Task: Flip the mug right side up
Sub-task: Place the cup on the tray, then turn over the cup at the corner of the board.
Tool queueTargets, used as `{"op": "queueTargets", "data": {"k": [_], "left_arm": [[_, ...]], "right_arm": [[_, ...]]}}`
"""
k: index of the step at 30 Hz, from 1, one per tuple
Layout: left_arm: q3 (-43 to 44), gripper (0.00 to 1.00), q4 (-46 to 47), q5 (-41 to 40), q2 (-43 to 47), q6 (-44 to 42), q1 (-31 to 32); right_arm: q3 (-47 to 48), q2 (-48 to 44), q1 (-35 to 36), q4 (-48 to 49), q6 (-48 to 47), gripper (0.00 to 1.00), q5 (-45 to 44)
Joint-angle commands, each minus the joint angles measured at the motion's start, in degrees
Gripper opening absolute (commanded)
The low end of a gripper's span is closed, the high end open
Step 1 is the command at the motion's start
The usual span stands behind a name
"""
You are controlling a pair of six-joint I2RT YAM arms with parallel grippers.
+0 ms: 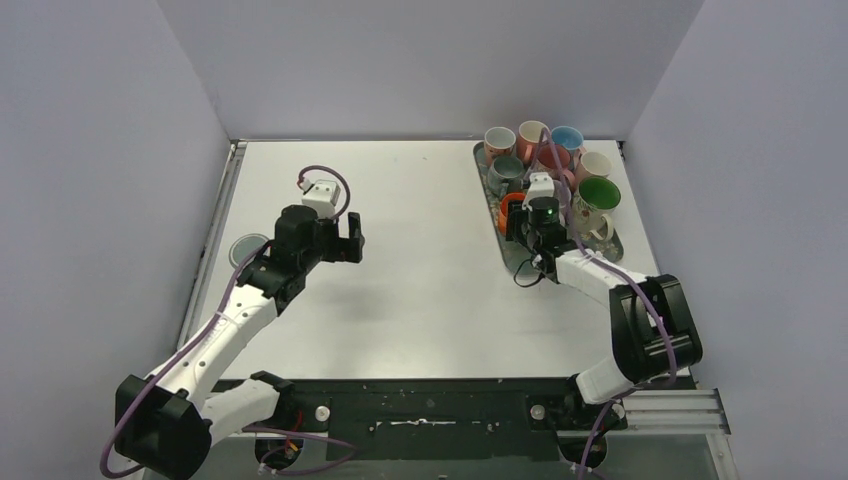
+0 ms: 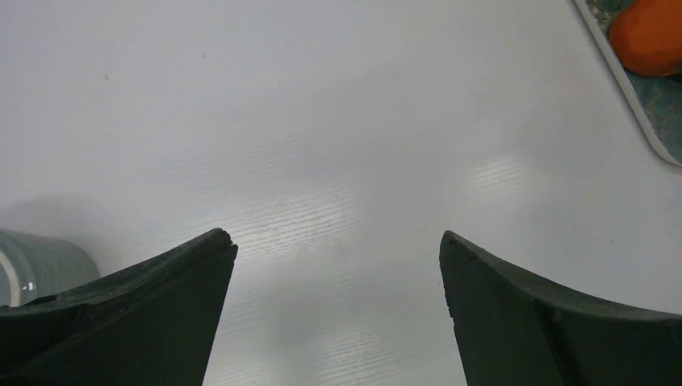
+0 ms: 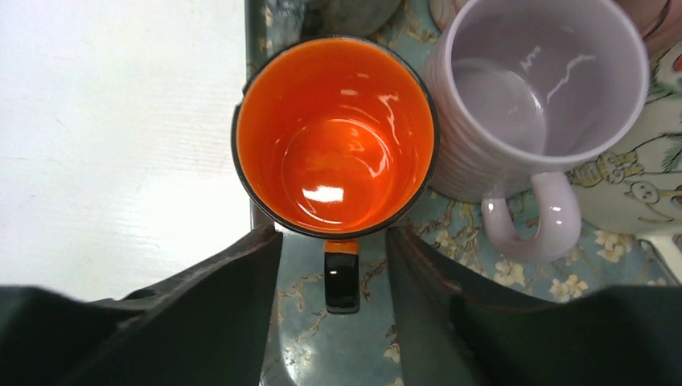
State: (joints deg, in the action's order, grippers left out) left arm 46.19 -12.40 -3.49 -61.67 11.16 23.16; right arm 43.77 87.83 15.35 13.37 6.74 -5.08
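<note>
Right gripper [image 3: 334, 245] hung half-open astride the handle [image 3: 342, 281] of the orange-lined black ceramic mug [image 3: 338, 137], gripping nothing | mug stood mouth-up at teal floral tray's [image 3: 301, 338] left edge | left gripper [image 2: 335, 241] gaped empty, kept aside.

Shows glossy glazed ceramic in the orange mug [image 3: 338, 137]: bright highlights on the inner floor, black gloss on rim and handle. Shows the same smooth glaze in the lilac mug [image 3: 539, 88] to its right, with a ribbed outer wall. Carries a printed blossom pattern on the smooth teal tray [image 3: 306, 338]. Reads white and smooth on the desk [image 2: 322, 121], with a faint sheen and fine lines in the reflections. Looks matt black and plastic-like on the jaws, slightly rough at the edges.
</note>
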Motion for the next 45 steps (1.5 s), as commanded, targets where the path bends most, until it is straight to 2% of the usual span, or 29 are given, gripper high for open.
{"op": "queueTargets", "data": {"k": [1,6,12,20,28,33,36,38,45], "left_arm": [[1.56,0.97,-1.86,-7.64,1.49,2.15,-0.15],[5.10,0.97,-6.33,-12.30,-0.95,9.44,-1.24],[6.40,0.97,-12.08,-18.11,-2.23,22.82,-8.52],[8.69,0.97,-23.59,-29.17,-4.60,32.89,-18.83],[5.70,0.97,-19.07,-35.05,-5.18,31.74,-26.01],[-1.97,0.97,-4.51,-30.81,-3.48,24.81,-27.25],[-4.14,0.97,0.66,-25.03,-2.87,21.71,-29.50],[-4.46,0.97,2.01,-21.69,-3.76,19.99,-31.18],[-3.49,0.97,0.74,-19.80,-8.06,20.79,-34.45]], "right_arm": [[3.93,-5.64,-0.18,-0.28,2.74,0.55,0.89],[6.36,-12.46,0.49,-7.35,4.87,0.70,4.53],[7.63,-19.82,1.06,-10.46,7.77,0.99,10.41],[4.49,-24.24,1.79,-9.11,12.60,1.00,19.05],[2.85,-23.41,1.96,-7.19,14.82,1.00,24.89],[2.78,-25.92,2.09,-7.57,15.31,1.00,26.50],[1.47,-27.91,2.61,-6.59,15.07,1.00,25.64],[2.13,-27.80,3.55,-7.54,13.80,1.00,24.43],[3.08,-28.88,7.08,-8.44,13.54,1.00,21.66]]}}
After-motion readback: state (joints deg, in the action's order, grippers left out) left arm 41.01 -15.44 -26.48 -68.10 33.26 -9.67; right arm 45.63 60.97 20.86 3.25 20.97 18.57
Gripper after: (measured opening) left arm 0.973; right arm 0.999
